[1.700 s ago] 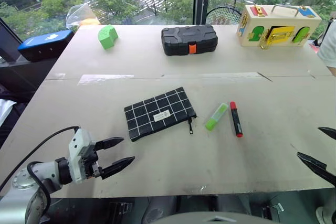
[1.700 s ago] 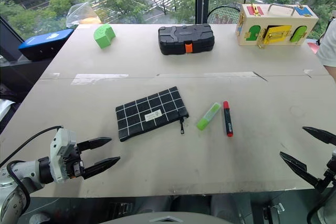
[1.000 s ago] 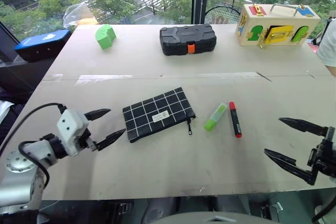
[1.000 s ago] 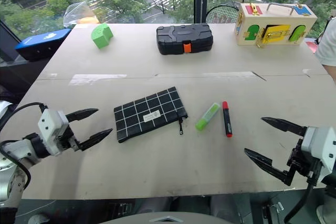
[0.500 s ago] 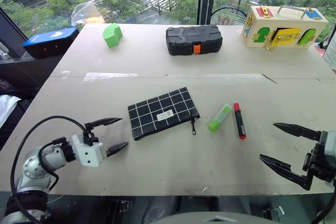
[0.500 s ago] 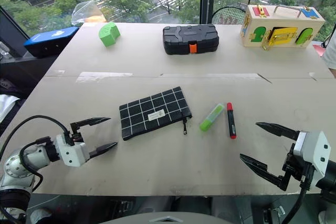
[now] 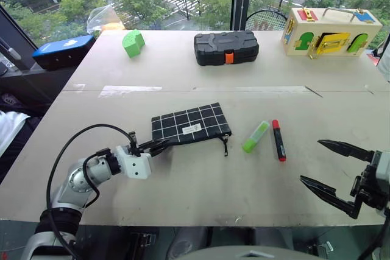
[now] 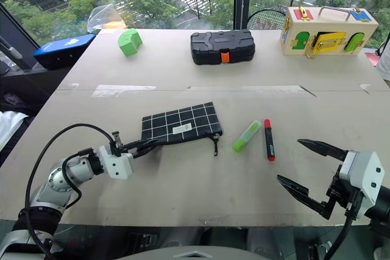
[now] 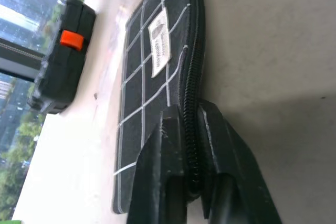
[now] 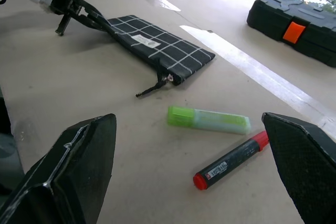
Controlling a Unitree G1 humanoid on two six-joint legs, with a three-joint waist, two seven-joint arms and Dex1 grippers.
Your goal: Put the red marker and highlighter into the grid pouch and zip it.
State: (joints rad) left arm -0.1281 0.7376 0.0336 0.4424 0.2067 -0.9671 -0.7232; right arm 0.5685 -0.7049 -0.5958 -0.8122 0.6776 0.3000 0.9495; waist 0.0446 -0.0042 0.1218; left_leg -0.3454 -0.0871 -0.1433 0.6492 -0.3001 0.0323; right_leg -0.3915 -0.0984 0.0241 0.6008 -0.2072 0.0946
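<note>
Grid pouch [image 7: 191,125] lies centre frame, zipper closed, pull at its right end. Left gripper [image 7: 159,145] has its fingers pinched on the pouch's lower-left corner, right on the zipper seam. Right gripper [image 7: 336,168], lower right, hangs with fingers spread wide, holding nothing. Highlighter [image 7: 255,136] and red marker [image 7: 278,139] lie side by side just right of the pouch. Judgement: keep the corner anchored firmly and low; bring the right fingers onto the zipper pull [image 7: 226,145] and draw along the seam, not upward.
</note>
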